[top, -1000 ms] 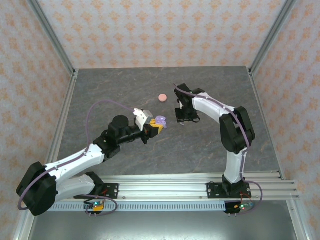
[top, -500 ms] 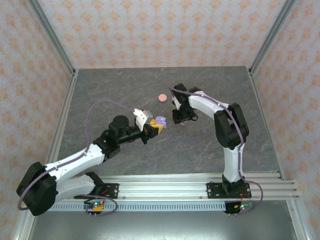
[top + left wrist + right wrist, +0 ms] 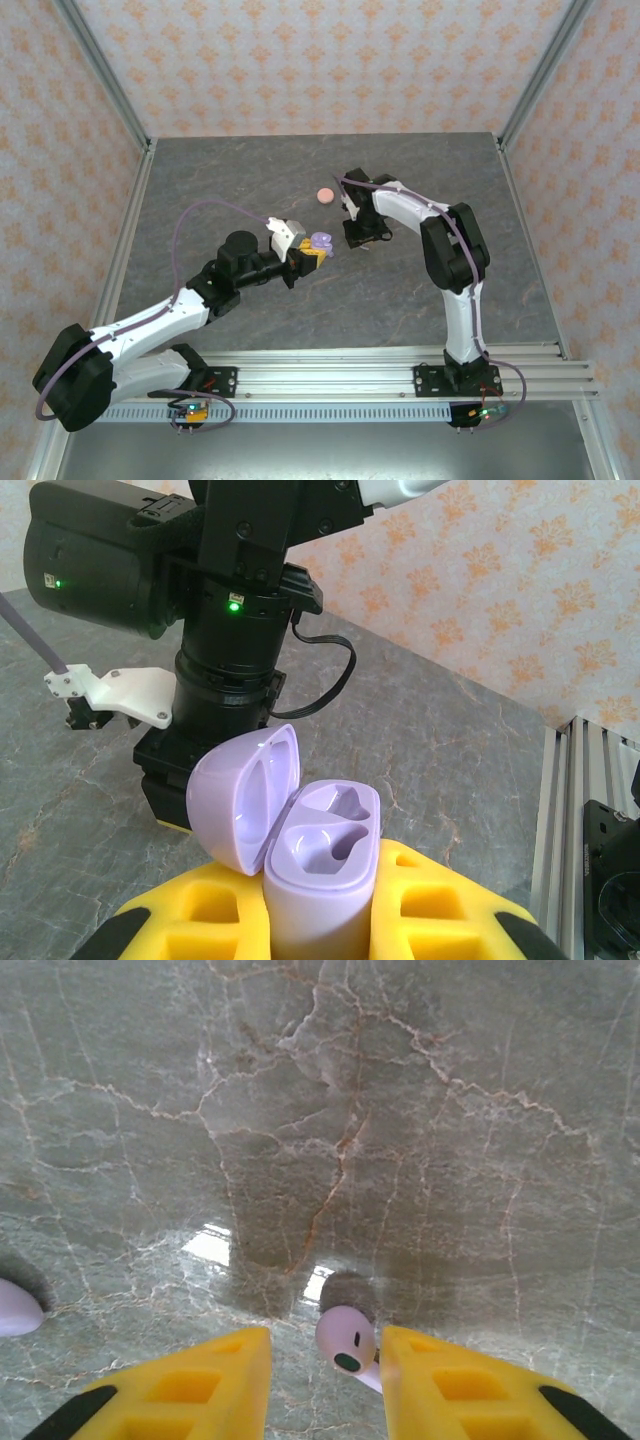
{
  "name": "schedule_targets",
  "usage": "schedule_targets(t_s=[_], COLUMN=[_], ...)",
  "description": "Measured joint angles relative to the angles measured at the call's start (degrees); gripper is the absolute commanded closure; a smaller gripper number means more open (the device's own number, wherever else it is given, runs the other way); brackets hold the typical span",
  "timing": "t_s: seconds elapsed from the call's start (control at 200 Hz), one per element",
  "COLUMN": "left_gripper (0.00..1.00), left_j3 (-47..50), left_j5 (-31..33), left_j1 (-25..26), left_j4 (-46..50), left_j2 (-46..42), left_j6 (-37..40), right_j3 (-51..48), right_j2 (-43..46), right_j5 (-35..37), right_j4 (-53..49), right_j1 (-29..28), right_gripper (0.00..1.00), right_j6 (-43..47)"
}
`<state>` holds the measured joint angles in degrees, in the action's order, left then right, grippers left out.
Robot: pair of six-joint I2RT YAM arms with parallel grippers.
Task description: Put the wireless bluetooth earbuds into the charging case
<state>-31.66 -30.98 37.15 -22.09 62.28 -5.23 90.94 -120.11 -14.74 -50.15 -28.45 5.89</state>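
Charging case (image 3: 322, 845): lid open, both sockets empty, clamped in left gripper (image 3: 312, 254) fingers. Earbud (image 3: 346, 1338): on bench (image 3: 400, 1110), between spread right gripper (image 3: 322, 1360) fingers, ungrasped. Insertions: apparently none done.

Glossy veined stone-look table (image 3: 400, 1110); smooth lilac plastic case (image 3: 315, 905); glossy plastic earbud (image 3: 346, 1338)

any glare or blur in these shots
Right wrist view: two bright glare patches on the table near the earbud, with a dark shadow just beyond it. Left wrist view: the open case is sharp, no glare. Top view: soft, even light.
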Motion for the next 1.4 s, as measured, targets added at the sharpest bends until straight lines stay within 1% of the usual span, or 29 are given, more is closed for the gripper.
schedule_targets(t_s=[0.055, 0.12, 0.32, 0.546, 0.671, 0.731, 0.801, 0.961, 1.046, 1.336, 1.401], left_gripper=[0.93, 0.93, 0.93, 0.93, 0.93, 0.93, 0.93, 0.93, 0.93, 0.93, 0.93], left_j3=[0.0, 0.0, 0.0, 0.0, 0.0, 0.0, 0.0, 0.0, 0.0, 0.0, 0.0], left_j5=[0.0, 0.0, 0.0, 0.0, 0.0, 0.0, 0.0, 0.0, 0.0, 0.0, 0.0], left_j1=[0.0, 0.0, 0.0, 0.0, 0.0, 0.0, 0.0, 0.0, 0.0, 0.0, 0.0], left_j4=[0.0, 0.0, 0.0, 0.0, 0.2, 0.2, 0.2, 0.3, 0.4, 0.4, 0.4], left_j2=[0.0, 0.0, 0.0, 0.0, -0.4, -0.7, -0.9, -1.0, -1.0, -1.0, -1.0], left_j6=[-0.3, -0.4, -0.8, -0.8, -0.8, -0.8, -0.8, -0.8, -0.8, -0.8, -0.8], right_j3=[0.5, 0.9, 0.9, 0.9, 0.9, 0.9, 0.9, -0.5, -0.6, 0.8, 1.2], right_j2=[-0.4, -0.9, -1.4, -1.4, -1.4, -1.4, -1.4, -1.0, -1.0, -1.7, -2.0], right_j5=[0.2, 0.4, 1.4, 2.0, 2.5, 2.6, 2.4, 1.2, 0.4, 0.0, 0.0], right_j4=[0.0, 0.0, 0.0, 0.0, 0.0, 0.0, 0.0, 0.2, 0.2, -1.6, -2.2], right_j1=[0.0, 0.0, 0.0, 0.0, 0.1, 0.3, 0.9, 2.8, 3.1, 3.1, 3.0], right_gripper=[0.66, 0.69, 0.74, 0.82, 0.85, 0.84, 0.82, 0.69, 0.65, 0.65, 0.66], right_j6=[0.0, 0.0, -0.2, -2.4, -4.4, -5.8, -7.4, -8.3, -7.5, -2.2, -1.1])
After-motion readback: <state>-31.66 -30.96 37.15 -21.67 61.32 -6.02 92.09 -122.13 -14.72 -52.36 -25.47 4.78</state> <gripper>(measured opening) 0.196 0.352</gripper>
